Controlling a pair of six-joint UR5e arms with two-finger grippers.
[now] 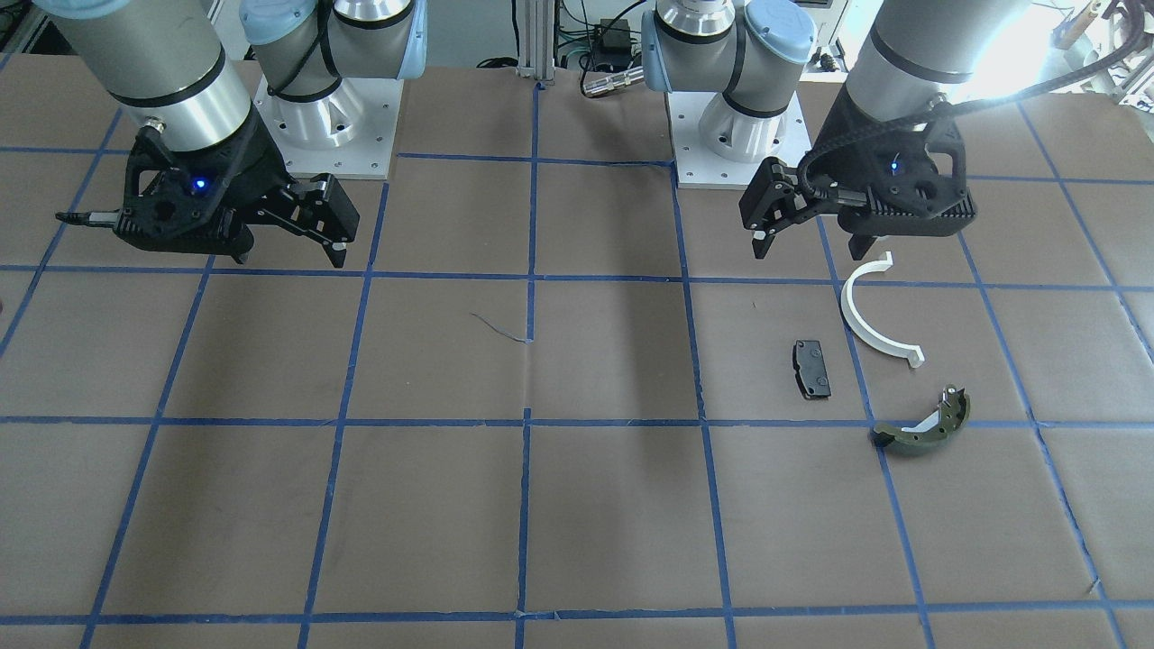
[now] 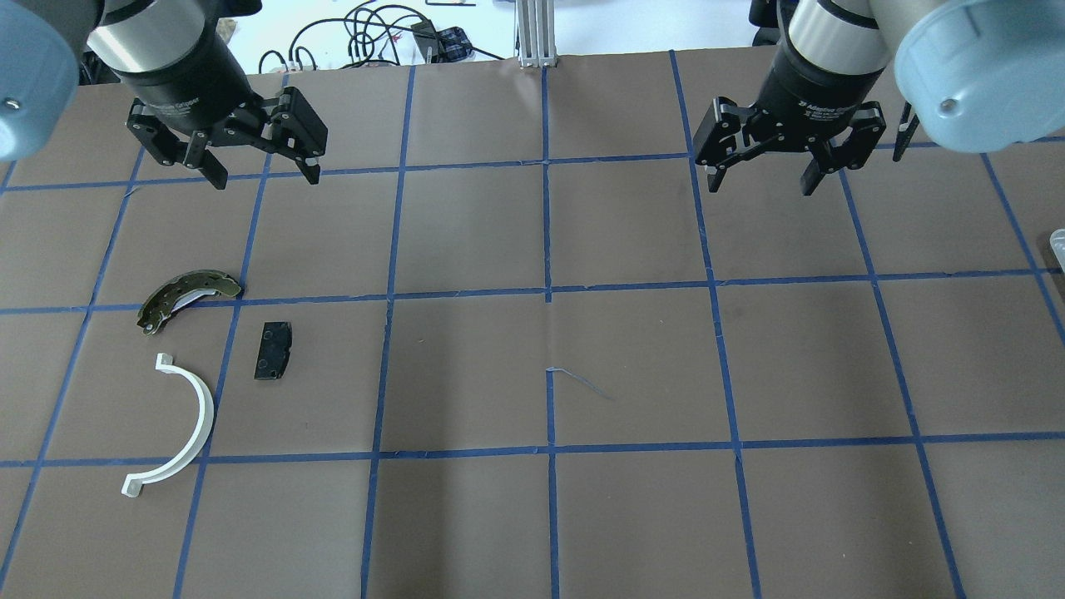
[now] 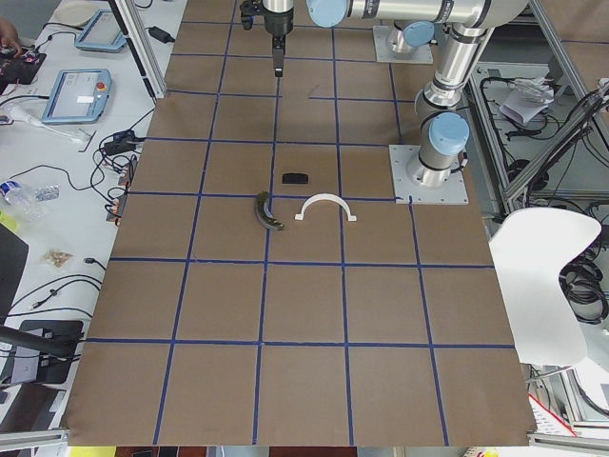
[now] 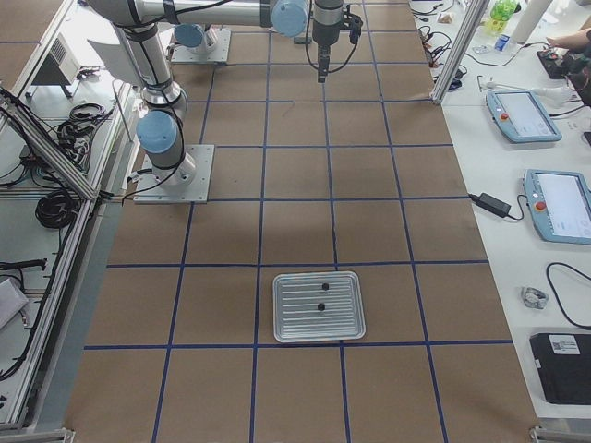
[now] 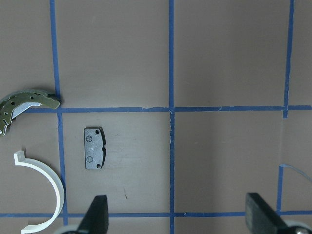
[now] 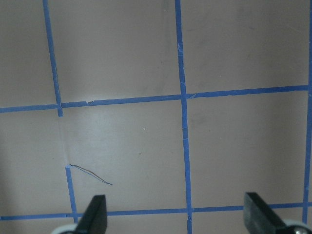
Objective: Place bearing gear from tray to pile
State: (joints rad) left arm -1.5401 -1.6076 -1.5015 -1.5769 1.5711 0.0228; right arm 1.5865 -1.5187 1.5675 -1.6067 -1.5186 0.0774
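across the whole workspace lies the table [image 2: 532, 516], covered in brown paper and marked into squares by blue tape. over its far edge in the overhead view hang the two arms, each above bare paper. the left gripper [image 2: 266, 179] has its jaws spread wide with nothing between them; the left wrist view shows both fingertips far apart at the bottom of the frame. the right gripper [image 2: 761, 186] is likewise spread wide and empty, its fingertips far apart in the right wrist view above blue tape lines and a thin stray thread [image 6: 90, 174].

next in size is the metal tray [image 4: 291, 323], ribbed and rectangular, seen whole only in the exterior right view, flat on the table at the robot's right end and well apart from both grippers. on it sit one small dark part [image 4: 322, 287] and a second small dark part [image 4: 319, 306] just beside it; they are too small to tell which is the bearing gear.

the pile lies on the robot's left side, below the left gripper in the overhead view. its white half-ring [image 2: 203, 409] lies flat, open side away from the table's middle. the olive-green brake shoe [image 2: 185, 287] lies near it, with one end on a tape line. the black pad [image 2: 274, 350] lies just beside both, touching neither.
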